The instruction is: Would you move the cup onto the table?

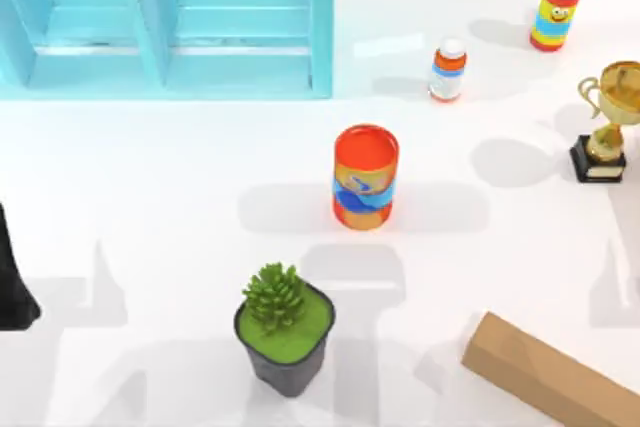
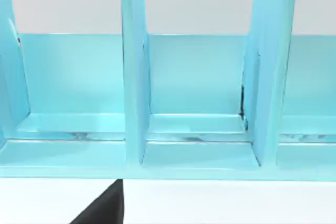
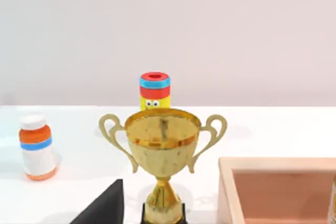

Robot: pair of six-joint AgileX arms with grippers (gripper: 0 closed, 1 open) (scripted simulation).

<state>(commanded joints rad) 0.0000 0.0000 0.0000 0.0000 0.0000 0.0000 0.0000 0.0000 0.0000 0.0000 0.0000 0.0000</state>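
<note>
The cup is out of view. The white table [image 1: 150, 177] spreads below the light-blue shelf unit [image 1: 170, 17] at the back left. In the left wrist view the shelf unit [image 2: 194, 93] faces the camera, and the compartments that show hold nothing. My left arm [image 1: 12, 282] is a dark shape at the table's left edge, well in front of the shelf. A dark part of my left gripper [image 2: 102, 208] shows low in the left wrist view. A dark part of my right gripper [image 3: 102, 205] shows in front of the gold trophy [image 3: 163, 150].
An orange can with a blue wave [image 1: 365, 177] stands mid-table, with a potted plant [image 1: 286, 327] in front of it. At the right are a white and orange bottle [image 1: 447, 69], a striped toy canister [image 1: 557, 9], the trophy [image 1: 606, 122] and a wooden box [image 1: 550, 372].
</note>
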